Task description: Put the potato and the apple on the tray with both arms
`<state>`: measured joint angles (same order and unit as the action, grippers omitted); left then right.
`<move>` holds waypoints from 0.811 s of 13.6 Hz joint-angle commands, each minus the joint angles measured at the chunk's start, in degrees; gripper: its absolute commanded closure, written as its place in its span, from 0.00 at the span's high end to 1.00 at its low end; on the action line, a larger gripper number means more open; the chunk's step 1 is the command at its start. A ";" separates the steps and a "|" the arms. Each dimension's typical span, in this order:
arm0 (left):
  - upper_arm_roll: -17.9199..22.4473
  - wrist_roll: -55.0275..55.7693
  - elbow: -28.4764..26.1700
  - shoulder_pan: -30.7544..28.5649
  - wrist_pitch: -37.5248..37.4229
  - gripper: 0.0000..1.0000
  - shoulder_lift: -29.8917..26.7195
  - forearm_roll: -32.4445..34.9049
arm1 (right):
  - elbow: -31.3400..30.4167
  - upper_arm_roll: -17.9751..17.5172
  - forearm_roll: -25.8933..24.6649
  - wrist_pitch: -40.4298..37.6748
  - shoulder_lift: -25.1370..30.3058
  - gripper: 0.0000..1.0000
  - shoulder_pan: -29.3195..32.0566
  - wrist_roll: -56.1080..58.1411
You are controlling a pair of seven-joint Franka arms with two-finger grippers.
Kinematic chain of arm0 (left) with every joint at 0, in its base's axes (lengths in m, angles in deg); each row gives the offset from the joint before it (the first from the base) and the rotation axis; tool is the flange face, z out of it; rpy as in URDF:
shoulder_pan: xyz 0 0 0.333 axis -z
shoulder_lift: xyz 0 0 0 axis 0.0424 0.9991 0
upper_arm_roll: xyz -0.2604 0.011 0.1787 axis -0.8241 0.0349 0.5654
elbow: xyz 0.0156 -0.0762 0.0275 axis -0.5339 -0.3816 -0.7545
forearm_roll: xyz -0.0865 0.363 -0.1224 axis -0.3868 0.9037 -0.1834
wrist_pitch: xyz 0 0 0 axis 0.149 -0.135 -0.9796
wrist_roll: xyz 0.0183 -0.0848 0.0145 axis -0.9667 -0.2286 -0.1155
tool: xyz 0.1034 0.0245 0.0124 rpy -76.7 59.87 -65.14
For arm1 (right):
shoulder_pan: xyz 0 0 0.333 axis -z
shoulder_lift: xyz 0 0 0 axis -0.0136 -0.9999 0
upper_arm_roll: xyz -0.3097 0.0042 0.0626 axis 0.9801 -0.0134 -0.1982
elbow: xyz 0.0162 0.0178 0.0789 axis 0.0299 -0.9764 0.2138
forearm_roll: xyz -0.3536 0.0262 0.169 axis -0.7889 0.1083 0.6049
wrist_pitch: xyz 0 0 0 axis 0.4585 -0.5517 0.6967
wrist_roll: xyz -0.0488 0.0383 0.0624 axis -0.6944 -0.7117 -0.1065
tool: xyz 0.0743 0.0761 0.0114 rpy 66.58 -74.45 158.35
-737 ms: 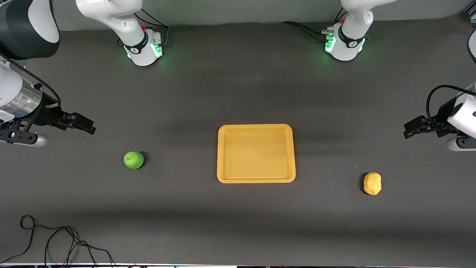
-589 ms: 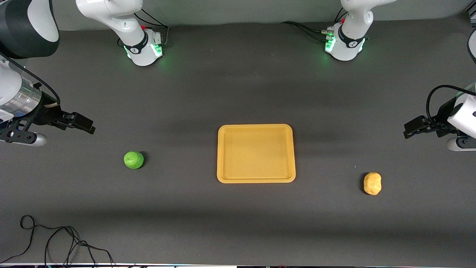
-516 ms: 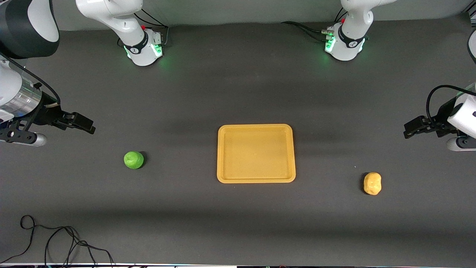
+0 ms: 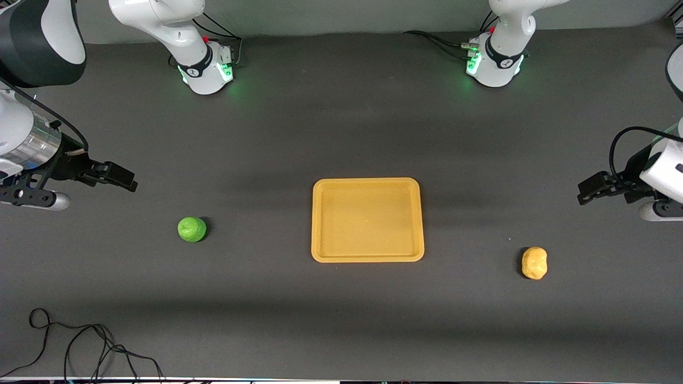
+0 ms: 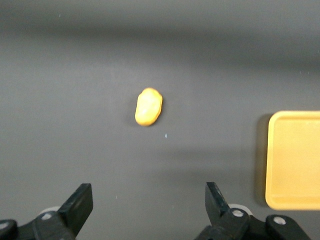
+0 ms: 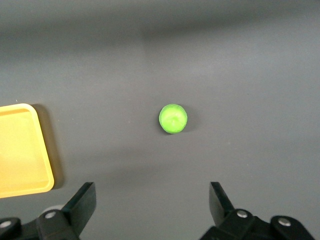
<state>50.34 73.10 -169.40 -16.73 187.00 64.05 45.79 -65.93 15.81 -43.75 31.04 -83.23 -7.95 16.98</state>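
Note:
The yellow-orange tray (image 4: 367,258) lies empty mid-table; it also shows in the left wrist view (image 5: 295,202) and the right wrist view (image 6: 22,186). The green apple (image 4: 191,229) rests on the table toward the right arm's end, also in the right wrist view (image 6: 173,118). The lumpy potato (image 4: 534,263) rests toward the left arm's end, also in the left wrist view (image 5: 148,106). My right gripper (image 4: 125,181) (image 6: 152,200) is open and empty, up in the air short of the apple. My left gripper (image 4: 586,193) (image 5: 148,199) is open and empty, up in the air short of the potato.
A black cable (image 4: 80,346) loops on the table at the near corner toward the right arm's end. The two arm bases (image 4: 205,69) (image 4: 493,64) stand along the table's back edge.
The left gripper has shifted slightly lower in the front view, toward the potato. The right gripper has barely moved. Apple, potato and tray have not moved.

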 commanded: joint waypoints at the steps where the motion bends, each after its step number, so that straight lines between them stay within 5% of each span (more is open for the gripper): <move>1: 0.20 -1.17 1.04 0.51 7.07 1.00 7.40 0.37 | -1.04 0.40 0.66 -0.21 0.62 1.00 -0.30 2.20; 7: 0.28 -1.26 1.04 0.16 22.80 1.00 23.76 6.70 | -3.48 -0.04 -1.79 1.71 -1.57 1.00 -0.65 4.65; 11: 0.28 -1.26 0.78 0.16 27.92 1.00 30.97 11.71 | -16.65 -0.04 -2.69 18.38 -0.87 1.00 -0.65 4.66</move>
<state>50.56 72.55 -169.68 -16.75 213.92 92.55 55.51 -75.36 15.41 -45.41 41.52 -85.19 -8.01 20.39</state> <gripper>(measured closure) 0.000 0.000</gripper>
